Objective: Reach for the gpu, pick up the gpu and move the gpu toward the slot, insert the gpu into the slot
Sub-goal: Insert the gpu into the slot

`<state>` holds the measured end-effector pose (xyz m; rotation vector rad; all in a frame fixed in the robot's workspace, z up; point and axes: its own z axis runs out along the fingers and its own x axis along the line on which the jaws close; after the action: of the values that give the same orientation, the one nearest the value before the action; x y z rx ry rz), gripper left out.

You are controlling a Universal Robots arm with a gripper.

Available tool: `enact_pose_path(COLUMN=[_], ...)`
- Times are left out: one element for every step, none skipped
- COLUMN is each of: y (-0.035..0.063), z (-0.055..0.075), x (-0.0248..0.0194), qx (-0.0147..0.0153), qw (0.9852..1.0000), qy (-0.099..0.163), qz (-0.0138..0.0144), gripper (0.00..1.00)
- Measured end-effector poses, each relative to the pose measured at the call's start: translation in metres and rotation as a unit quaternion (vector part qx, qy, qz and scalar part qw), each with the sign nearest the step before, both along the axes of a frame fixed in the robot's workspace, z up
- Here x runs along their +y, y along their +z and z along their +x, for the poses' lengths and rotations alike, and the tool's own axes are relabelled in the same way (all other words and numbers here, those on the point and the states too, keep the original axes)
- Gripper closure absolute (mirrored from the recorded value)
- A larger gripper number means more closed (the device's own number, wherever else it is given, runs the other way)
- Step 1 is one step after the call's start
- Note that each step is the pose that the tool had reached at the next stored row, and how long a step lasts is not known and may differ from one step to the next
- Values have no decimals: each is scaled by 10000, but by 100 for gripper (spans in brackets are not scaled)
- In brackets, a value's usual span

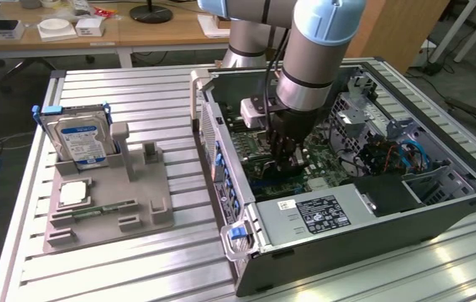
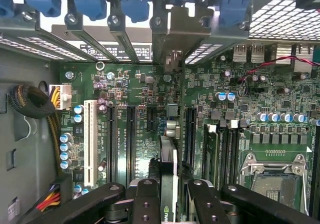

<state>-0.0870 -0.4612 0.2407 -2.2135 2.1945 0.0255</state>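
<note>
Now I see the gripper (image 2: 169, 194) clenched on the gpu (image 2: 168, 171), edge-on, low over the motherboard (image 2: 210, 108) inside the open computer case (image 1: 473, 189). Slot rows flank it; hard drive (image 1: 81, 139) stands near table's left edge.

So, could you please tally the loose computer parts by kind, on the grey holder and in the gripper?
Hard drive: 1
Square silver chip: 1
Green memory stick: 1
Gpu, in the gripper: 1
Total: 4
</note>
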Motion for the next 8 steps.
enact_pose_path(y=[-2, -3, -4, -6, -8, -9, -9, -9], z=[-1, -2, -3, -5, -6, -8, -8, -8], x=[0, 0, 0, 0, 0, 0, 0, 0], qx=[0, 1, 0, 0, 0, 0, 0, 0], qw=[10000, 10000, 10000, 10000, 10000, 10000, 10000, 10000], qy=[0, 0, 0, 0, 0, 0, 0, 0], qz=[-1, -1, -1, -1, -1, -1, -1, -1], gripper=[74, 74, 74, 74, 74, 74, 74, 74])
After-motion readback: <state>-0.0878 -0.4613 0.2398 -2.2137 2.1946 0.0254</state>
